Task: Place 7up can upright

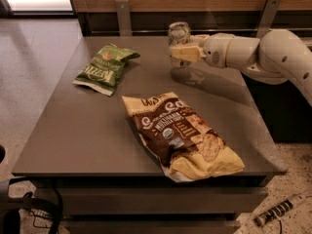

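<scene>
The 7up can (178,35) is a small silvery can standing upright at the far middle of the grey table (97,130). My gripper (181,53) reaches in from the right and is shut around the can's lower half. The can's base is at or just above the table top; I cannot tell whether it touches. My white arm (263,52) stretches off to the right edge of the view.
A green chip bag (105,68) lies at the far left of the table. A large brown and yellow snack bag (183,135) lies near the front right. A wooden wall with metal brackets (123,14) runs behind the table.
</scene>
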`<state>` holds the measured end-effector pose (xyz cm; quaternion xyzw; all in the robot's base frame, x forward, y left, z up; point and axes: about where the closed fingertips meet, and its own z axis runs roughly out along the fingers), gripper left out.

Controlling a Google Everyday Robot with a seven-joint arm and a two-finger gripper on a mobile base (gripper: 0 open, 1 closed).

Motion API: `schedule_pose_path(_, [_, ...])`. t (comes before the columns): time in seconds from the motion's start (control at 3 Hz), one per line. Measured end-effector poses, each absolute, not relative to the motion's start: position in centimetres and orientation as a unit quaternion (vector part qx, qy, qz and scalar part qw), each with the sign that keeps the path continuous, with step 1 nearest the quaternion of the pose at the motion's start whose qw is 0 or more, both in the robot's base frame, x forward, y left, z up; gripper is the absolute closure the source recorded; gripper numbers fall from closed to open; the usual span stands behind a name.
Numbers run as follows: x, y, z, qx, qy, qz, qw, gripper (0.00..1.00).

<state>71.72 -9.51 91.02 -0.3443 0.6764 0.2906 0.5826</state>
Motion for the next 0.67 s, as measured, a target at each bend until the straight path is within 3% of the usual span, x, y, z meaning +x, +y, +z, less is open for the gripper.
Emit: schedule_pose_path(0.67, [71.3,-10.8,87.8,-0.313,0.686,0.282,0.593,1.00])
